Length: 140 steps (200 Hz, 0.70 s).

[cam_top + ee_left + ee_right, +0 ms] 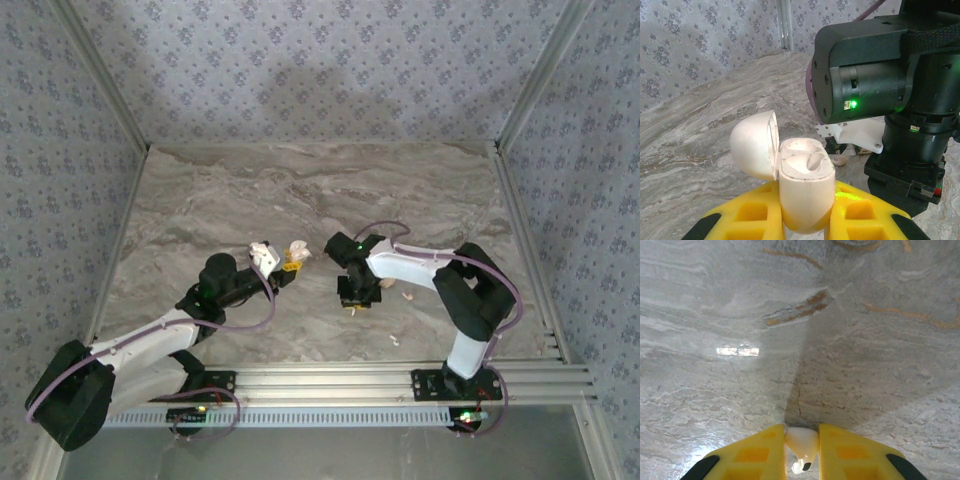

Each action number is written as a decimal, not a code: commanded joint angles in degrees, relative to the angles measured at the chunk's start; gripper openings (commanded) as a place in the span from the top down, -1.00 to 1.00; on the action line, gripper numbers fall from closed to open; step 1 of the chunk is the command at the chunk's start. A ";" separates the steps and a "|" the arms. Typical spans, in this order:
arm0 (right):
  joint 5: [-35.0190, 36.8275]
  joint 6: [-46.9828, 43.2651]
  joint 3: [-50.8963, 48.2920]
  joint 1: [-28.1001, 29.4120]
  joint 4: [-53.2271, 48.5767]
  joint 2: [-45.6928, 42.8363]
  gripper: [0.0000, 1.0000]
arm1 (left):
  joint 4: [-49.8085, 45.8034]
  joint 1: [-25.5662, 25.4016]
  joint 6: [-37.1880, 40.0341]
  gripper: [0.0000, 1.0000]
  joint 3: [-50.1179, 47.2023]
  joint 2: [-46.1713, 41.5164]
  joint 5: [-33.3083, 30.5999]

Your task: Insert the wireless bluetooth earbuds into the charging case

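Jaws: my left gripper (805,222) clamps the charging case (806,185), lid (752,142) open; right gripper (801,432) pinches 1 earbud (801,445). I judge pickup not yet done; next I must secure and lift it, carry it over and align with a socket (815,161).

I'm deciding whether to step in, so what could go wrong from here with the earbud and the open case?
The small white earbud sits pinched at the very tips of the right gripper, so it may slip or twist in transit. The rounded white charging case is held by its lower end in the left gripper; pressing into its empty wells might tilt it, or bump the open lid.
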 commanded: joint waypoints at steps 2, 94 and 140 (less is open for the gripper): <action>5.13 -0.91 -2.05 0.33 4.51 -2.11 0.58 | 0.42 0.42 0.59 0.74 1.05 1.11 1.42; 13.08 -15.79 -10.54 0.08 21.94 -22.87 0.57 | 9.54 0.04 4.76 0.76 -0.67 11.47 6.42; 10.81 -24.67 -12.72 0.14 27.29 -31.89 0.57 | 11.76 -1.31 7.18 0.77 1.75 17.76 8.32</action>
